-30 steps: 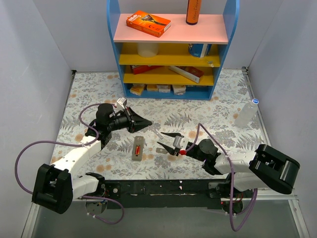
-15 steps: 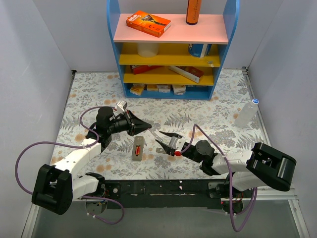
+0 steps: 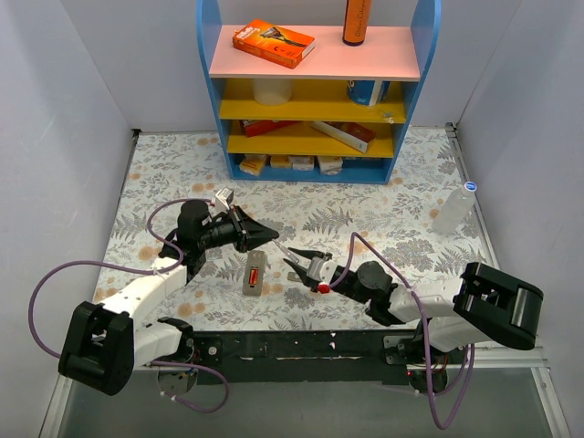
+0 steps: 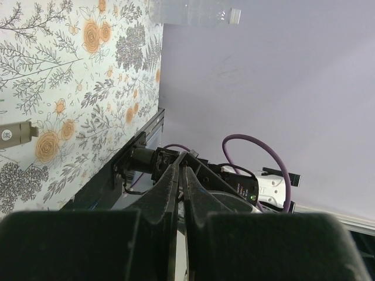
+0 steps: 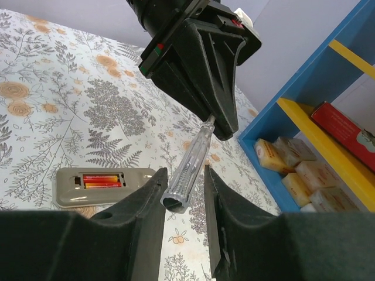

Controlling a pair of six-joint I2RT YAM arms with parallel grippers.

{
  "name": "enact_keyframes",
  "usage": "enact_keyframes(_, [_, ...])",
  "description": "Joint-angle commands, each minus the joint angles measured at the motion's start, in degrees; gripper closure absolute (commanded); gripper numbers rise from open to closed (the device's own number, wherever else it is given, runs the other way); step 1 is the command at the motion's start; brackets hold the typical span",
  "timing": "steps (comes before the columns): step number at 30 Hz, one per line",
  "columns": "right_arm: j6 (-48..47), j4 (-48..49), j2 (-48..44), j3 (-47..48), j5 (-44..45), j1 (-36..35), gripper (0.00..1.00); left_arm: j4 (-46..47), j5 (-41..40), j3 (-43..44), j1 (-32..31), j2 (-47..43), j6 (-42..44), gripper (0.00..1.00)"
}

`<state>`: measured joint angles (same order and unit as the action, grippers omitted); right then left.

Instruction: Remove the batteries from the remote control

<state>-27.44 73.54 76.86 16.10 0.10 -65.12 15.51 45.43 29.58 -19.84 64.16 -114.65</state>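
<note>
The grey remote control (image 3: 255, 271) lies on the floral mat with its recess up, and the two red batteries (image 3: 253, 273) sit in it. It also shows in the right wrist view (image 5: 126, 186), batteries (image 5: 102, 180) side by side. My left gripper (image 3: 267, 235) is shut on the metal tip of a clear-handled screwdriver (image 3: 285, 246). My right gripper (image 3: 297, 258) is open, its fingers on either side of the screwdriver handle (image 5: 188, 167), just right of the remote. In the left wrist view the left gripper (image 4: 180, 170) has its jaws nearly together.
A blue shelf unit (image 3: 310, 169) with boxes stands at the back. A clear plastic bottle (image 3: 453, 210) stands at the right, also in the left wrist view (image 4: 193, 10). A small flat grey plate (image 4: 14, 133) lies on the mat. Grey walls close both sides.
My right gripper has moved slightly left toward the left gripper, and its open fingers now straddle the screwdriver handle. The left arm shifted slightly; the remote has not moved.
</note>
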Motion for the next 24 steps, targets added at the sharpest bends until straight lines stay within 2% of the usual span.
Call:
enact_keyframes(1, [-1.2, 26.0, 0.8, 2.3, 2.8, -0.7, 0.62, 1.3, -0.3, -0.9, 0.2, -1.2, -12.5, 1.0])
enact_keyframes(4, [-1.4, 26.1, 1.0, 2.5, 4.4, -0.9, 0.67, 1.5, -0.4, -1.0, 0.1, -1.1, -12.5, 1.0])
enact_keyframes(5, [-1.5, 26.4, 1.1, 2.5, 4.8, -1.0, 0.72, 1.3, -0.4, -0.9, 0.1, -1.1, -12.4, 1.0])
enact_keyframes(6, [-1.6, 26.7, 1.1, 2.4, 5.3, -1.1, 0.81, 0.7, -0.6, -0.9, 0.1, -1.2, -11.8, 1.0])
enact_keyframes(8, [-1.7, 26.8, 0.8, 2.4, 6.5, -1.1, 0.89, -0.1, -1.1, -1.0, 0.1, -1.3, -11.0, 1.0])
enact_keyframes(9, [-1.7, 26.6, 0.6, 2.4, 6.8, -1.1, 0.98, -0.7, -1.3, -1.1, 0.1, -1.3, -10.5, 1.0])
enact_keyframes(10, [-1.6, 26.0, 0.4, 2.4, 7.9, -1.1, 0.99, -0.8, -1.7, -1.3, 0.1, -1.4, -10.2, 1.0])
enact_keyframes(15, [-0.6, 21.6, -0.7, 2.7, 9.0, -1.1, 0.99, -1.7, -2.8, -2.2, 0.1, -0.8, -9.2, 1.0])
enact_keyframes(18, [1.4, 21.1, -0.7, 2.7, 8.3, -1.1, 0.8, -1.5, -3.0, -2.3, 0.1, -0.7, -9.4, 1.0])
enact_keyframes(24, [2.7, 20.9, 0.3, 3.8, 8.1, -1.1, 0.72, -1.7, -3.1, -2.4, 0.1, -1.0, -9.6, 1.0])
